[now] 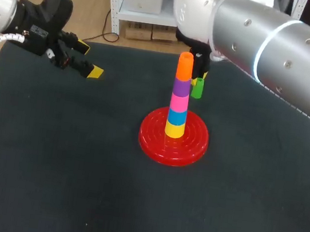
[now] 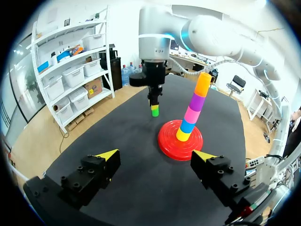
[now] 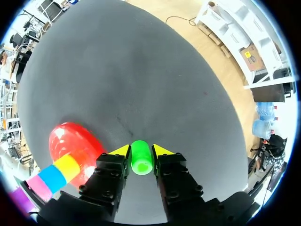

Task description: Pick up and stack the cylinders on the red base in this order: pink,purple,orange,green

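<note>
Five cylinders already stand in a column on the red base: a yellow cylinder at the bottom, then a blue cylinder, the pink cylinder, the purple cylinder and the orange cylinder on top. The base lies flat on the black surface, near its middle.

Our right arm comes in over the far side of the surface, and our right fingers are clamped on the green cylinder, one yellow tip pressed against each side of it. From the head view the green cylinder sits just beside the column, level with the purple cylinder and not above the orange one.

Our left fingers are spread wide with nothing between them, hanging over the surface's left part, well apart from the base and the column.
</note>
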